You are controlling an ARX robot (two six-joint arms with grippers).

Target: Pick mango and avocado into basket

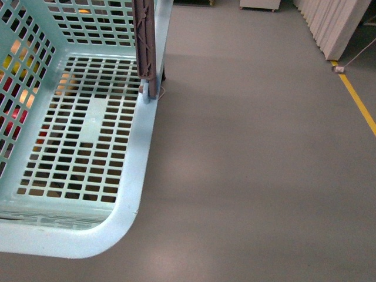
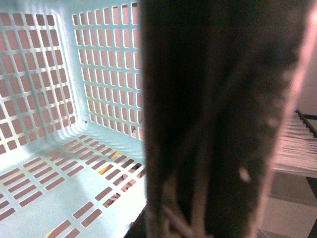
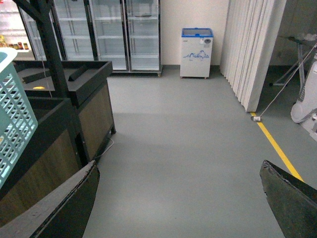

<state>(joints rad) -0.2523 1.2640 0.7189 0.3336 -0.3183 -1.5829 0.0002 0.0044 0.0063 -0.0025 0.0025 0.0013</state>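
The light teal basket [image 1: 138, 153] fills the left of the front view, held up above the grey floor, and its slotted bottom holds nothing. Its grey-brown handle [image 1: 144, 41] stands upright at the right rim. In the left wrist view that handle [image 2: 218, 119] is a dark blur right in front of the camera and hides the fingers of my left gripper, which is shut on the basket. The basket's inside [image 2: 59, 99] shows beside it. My right gripper [image 3: 178, 208] hangs open over bare floor, with nothing between its fingers [image 3: 59, 208]. Mango and avocado are out of view.
Blurred red and yellow patches [image 1: 12, 88] show through the basket's side slots. A dark wooden display stand [image 3: 74, 114] stands beside the basket's edge [image 3: 12, 114]. Further off are glass-door fridges [image 3: 109, 34], a small chest freezer [image 3: 196, 52], white panels [image 3: 247, 49] and a yellow floor line [image 1: 358, 100].
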